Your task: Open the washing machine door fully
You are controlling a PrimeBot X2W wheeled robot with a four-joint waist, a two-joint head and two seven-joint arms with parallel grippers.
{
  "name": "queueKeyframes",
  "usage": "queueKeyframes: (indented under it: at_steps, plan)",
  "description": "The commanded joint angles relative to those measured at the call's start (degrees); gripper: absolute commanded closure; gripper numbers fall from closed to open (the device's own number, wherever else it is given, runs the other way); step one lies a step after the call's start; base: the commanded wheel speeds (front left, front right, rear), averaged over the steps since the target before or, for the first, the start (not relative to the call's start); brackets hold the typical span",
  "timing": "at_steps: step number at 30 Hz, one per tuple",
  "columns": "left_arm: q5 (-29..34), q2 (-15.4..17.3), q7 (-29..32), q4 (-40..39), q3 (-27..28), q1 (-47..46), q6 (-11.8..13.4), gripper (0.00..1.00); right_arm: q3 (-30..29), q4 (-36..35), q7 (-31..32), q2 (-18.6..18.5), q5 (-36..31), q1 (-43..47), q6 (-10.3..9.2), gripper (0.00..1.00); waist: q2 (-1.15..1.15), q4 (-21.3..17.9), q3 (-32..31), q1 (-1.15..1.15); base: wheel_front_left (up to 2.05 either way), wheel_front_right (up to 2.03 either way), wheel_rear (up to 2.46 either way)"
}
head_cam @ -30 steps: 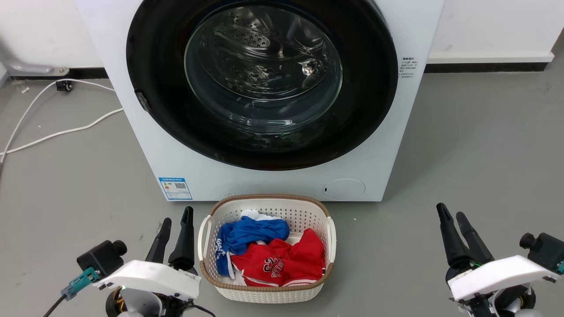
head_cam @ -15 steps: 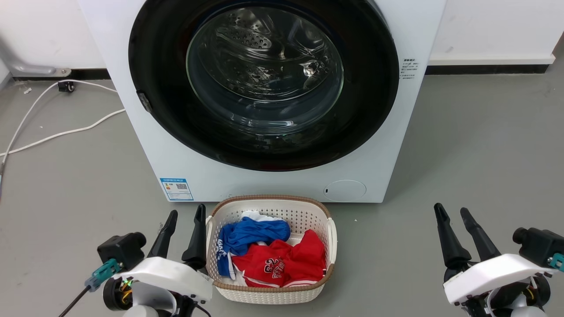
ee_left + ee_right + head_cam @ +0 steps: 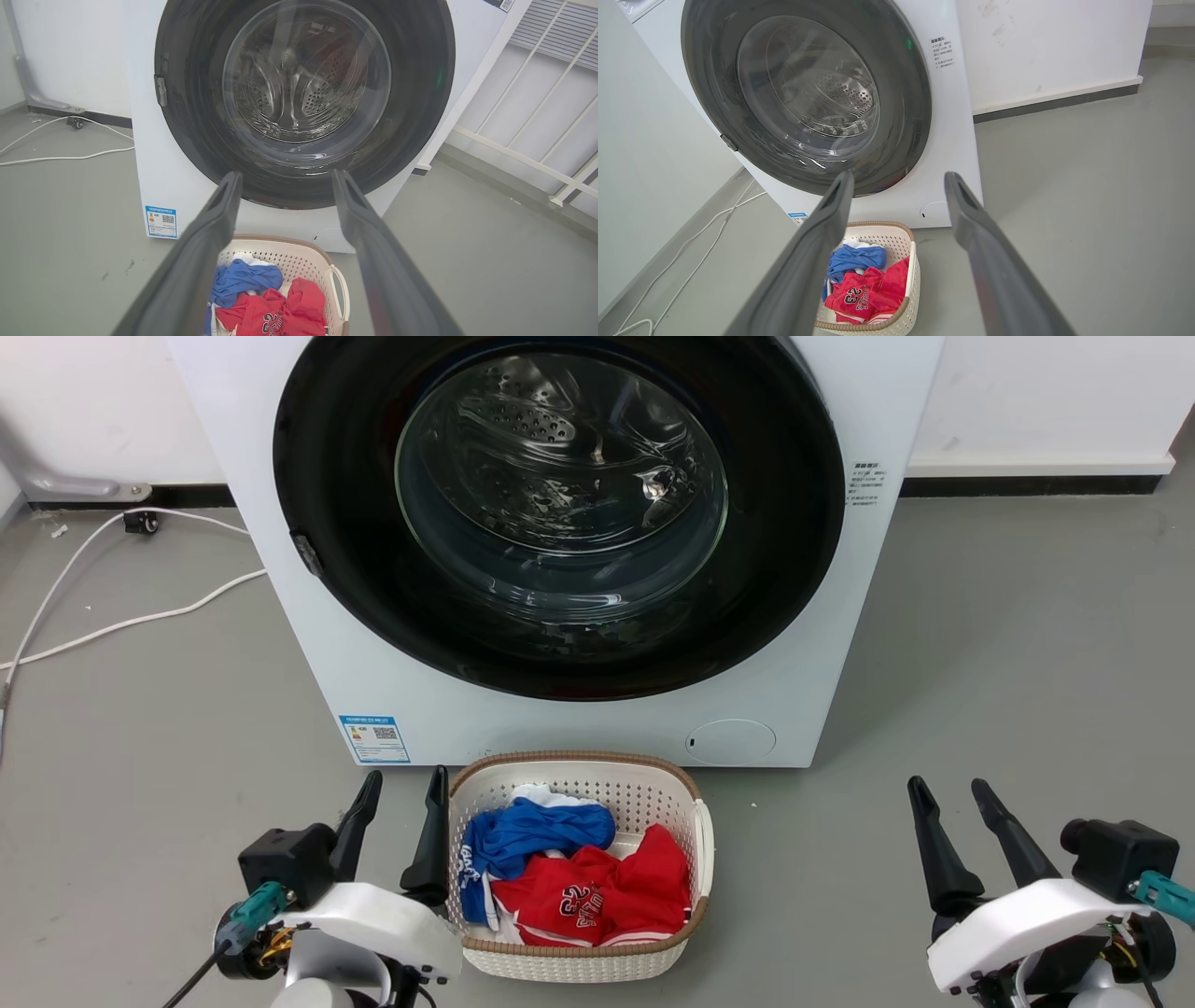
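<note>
L gripper (image 3: 405, 775), lower left of head view, fingers spread w/ nothing between, inner finger just beside the basket (image 3: 571, 758) rim. R gripper (image 3: 947, 784), lower right, likewise spread & empty. Basket w/ red & blue clothes (image 3: 597, 896) sits bottom centre, just in front of the washing machine (image 3: 392, 700). The washing machine door (image 3: 560, 513) is top centre, closed flush on the machine front, well apart from both grippers.

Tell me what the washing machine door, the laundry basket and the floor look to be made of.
The washing machine door: glossy black rim, probably plastic, mirror-like reflections; clear bulging centre, likely glass, see-through. The laundry basket: white moulded plastic, rows of holes, brown woven-look rim band. The floor: smooth matte grey, perhaps painted concrete or vinyl; cannot tell.
</note>
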Motion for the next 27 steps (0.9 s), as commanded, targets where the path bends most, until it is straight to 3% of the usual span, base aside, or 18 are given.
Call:
queueKeyframes:
  at_steps: [1,27]
  plan:
    - [2.0,0.5,-0.6,-0.2,-0.5,-1.2,0.5,0.0,0.0,-0.9,0.2,0.1,-2.2,-0.1,0.1,0.0,0.0,0.0,0.0,0.0,0.0,0.0,0.0]
    - [11.4,1.0,-3.9,2.7,-2.0,-2.3,0.3,0.0,-1.0,-2.3,-0.7,0.9,-14.0,0.0,0.13,0.0,0.0,-0.2,-0.5,0.0,0.0,0.0,0.0]
